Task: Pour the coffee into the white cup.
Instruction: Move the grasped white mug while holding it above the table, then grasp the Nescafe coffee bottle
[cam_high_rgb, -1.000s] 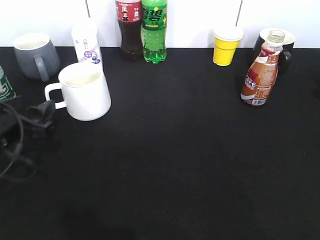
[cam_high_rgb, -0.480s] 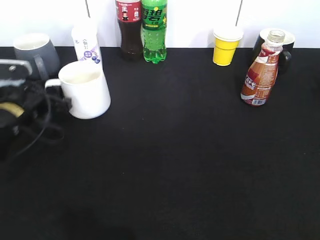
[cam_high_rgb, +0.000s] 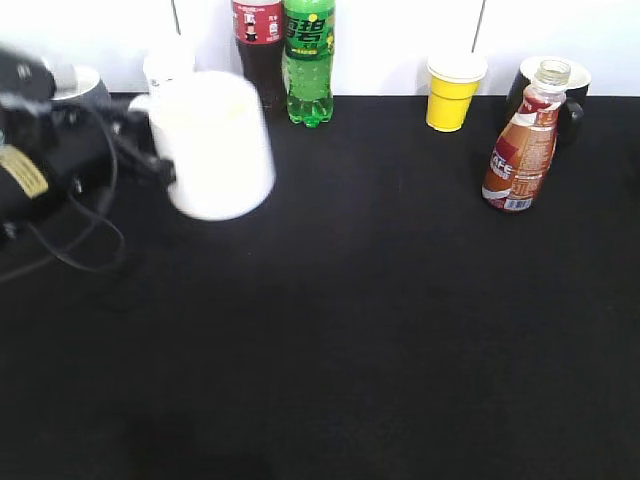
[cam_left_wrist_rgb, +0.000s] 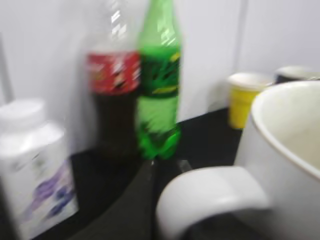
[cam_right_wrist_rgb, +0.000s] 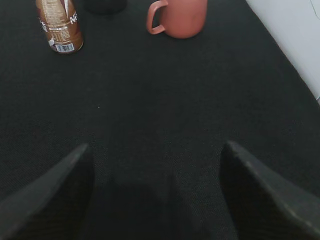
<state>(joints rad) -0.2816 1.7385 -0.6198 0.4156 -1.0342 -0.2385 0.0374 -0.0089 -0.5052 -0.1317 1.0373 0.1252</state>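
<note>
My left gripper has the white cup by its handle, jaws closed on the loop. The cup is blurred, at the table's left rear, in front of the cola bottle and green soda bottle. From the left wrist I see the handle close up. My right gripper hangs over bare black table, fingers spread wide, nothing between them. The coffee bottle stands upright at the right rear, near the yellow paper cup.
</note>
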